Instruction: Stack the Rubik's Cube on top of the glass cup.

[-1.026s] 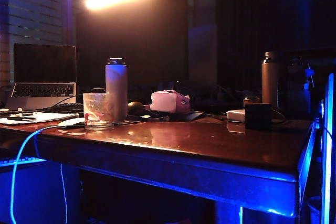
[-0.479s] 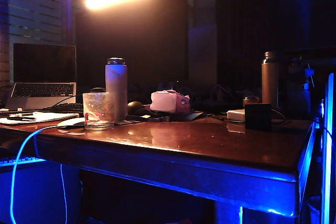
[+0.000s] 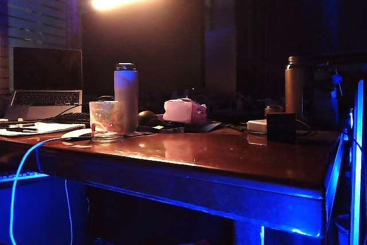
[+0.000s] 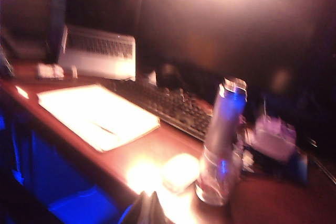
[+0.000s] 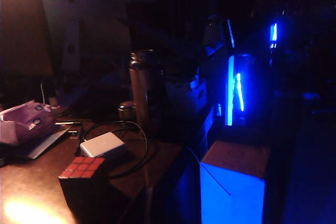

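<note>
The glass cup (image 3: 106, 120), a short clear tumbler with red and pink print, stands near the table's left front edge, right in front of a pale bottle (image 3: 126, 97). The Rubik's Cube (image 3: 281, 127) sits as a dark block at the table's right. Neither gripper shows in the exterior view. In the blurred left wrist view my left gripper (image 4: 149, 207) has its tips together, short of the glass cup (image 4: 214, 181). In the right wrist view my right gripper (image 5: 148, 203) does not show; the Rubik's Cube's top face is red.
A laptop (image 3: 46, 81), papers (image 3: 40, 128) and a keyboard (image 4: 168, 106) fill the left. A pink bundle (image 3: 184, 111) lies mid-table. A flat pale box with a cable (image 5: 102, 145) and a brown bottle (image 3: 294, 87) stand behind the cube. A blue-lit box (image 5: 233, 187) stands off the table's right edge.
</note>
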Motion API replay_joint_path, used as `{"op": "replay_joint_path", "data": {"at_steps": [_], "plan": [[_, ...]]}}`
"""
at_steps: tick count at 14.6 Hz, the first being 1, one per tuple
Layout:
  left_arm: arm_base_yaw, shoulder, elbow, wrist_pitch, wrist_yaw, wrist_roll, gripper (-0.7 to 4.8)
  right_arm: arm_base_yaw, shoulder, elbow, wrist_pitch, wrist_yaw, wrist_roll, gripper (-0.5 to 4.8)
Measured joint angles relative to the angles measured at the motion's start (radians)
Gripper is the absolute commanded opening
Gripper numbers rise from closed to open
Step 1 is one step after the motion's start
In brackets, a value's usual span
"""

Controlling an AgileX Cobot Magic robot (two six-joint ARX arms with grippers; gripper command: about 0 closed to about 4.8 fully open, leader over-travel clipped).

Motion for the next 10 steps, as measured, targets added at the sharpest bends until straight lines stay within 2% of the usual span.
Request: {"op": "replay_joint_path", "data": {"at_steps": [2, 4, 6, 8, 10], "plan": [[0.021, 0.257, 0.242, -0.024, 0.117, 0.054, -0.04, -0.002, 0.182, 0.097, 0.024, -0.005, 0.0, -0.01], [0.031, 0.499, 0.528, -0.135, 0.304, 0.099, -0.04, -0.004, 0.406, 0.222, 0.087, -0.052, -0.01, -0.01], [0.03, 0.698, 0.801, -0.294, 0.483, 0.188, -0.04, -0.004, 0.66, 0.404, 0.141, -0.116, -0.047, -0.01], [0.03, 0.828, 1.012, -0.519, 0.563, 0.308, -0.04, -0.003, 0.851, 0.563, 0.119, -0.163, -0.057, -0.01], [0.029, 0.938, 1.15, -0.756, 0.606, 0.373, -0.04, -0.003, 1.029, 0.717, 0.101, -0.206, -0.058, -0.01]]}}
